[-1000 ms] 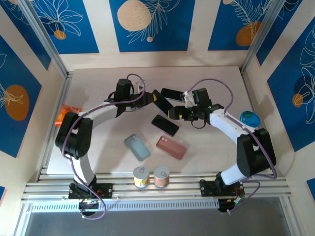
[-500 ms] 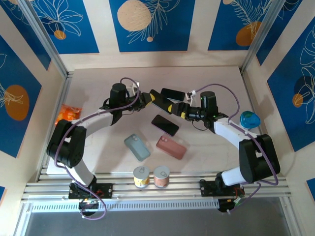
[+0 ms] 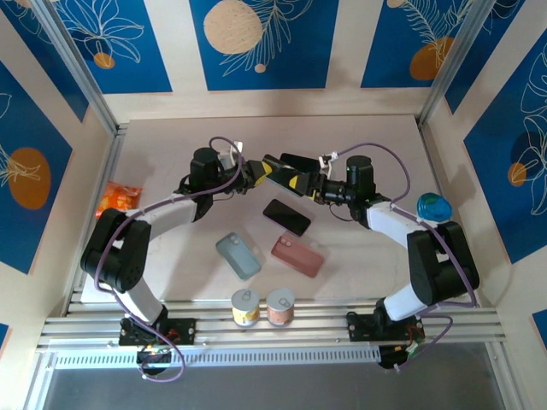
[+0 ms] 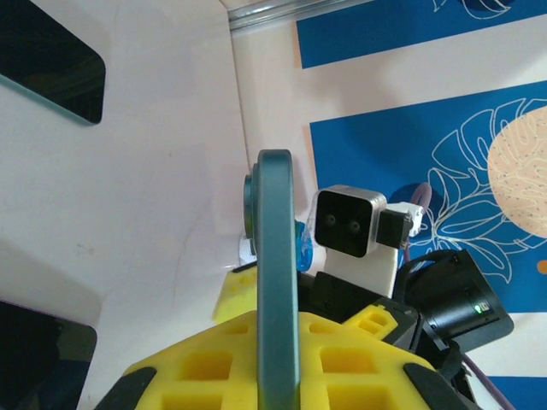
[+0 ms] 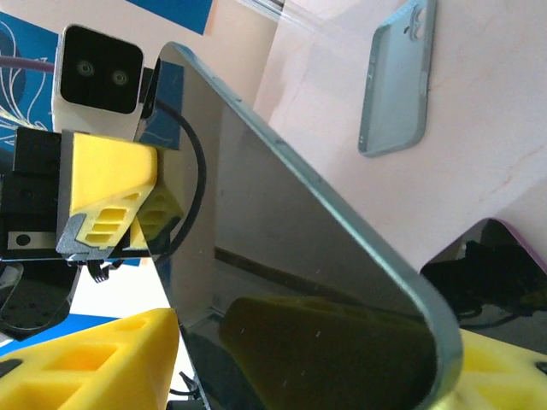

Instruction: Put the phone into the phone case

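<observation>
A phone [image 3: 285,172] with a dark screen and a teal rim is held in the air above the middle of the surface [image 3: 171,256], between the two arms. The left gripper [image 3: 267,167] has its yellow fingers [image 4: 214,367] clamped on one end of it. The right gripper [image 3: 303,181] has its fingers [image 5: 94,359] apart, one on each side of the other end; I cannot tell whether they press on it.

A second ago the right gripper hung lower and nearer, clear of the phone; it has since come up around its free end. The phone then showed as a tilted slab and now looks thinner from above.

The phone is tilted. Its long axis runs from the left fingers to the right ones, slanting slightly toward the near right.

Below lie a dark phone [image 3: 286,216], a blue-grey phone case [image 3: 238,255] and a pink phone case [image 3: 297,255], all apart.
</observation>
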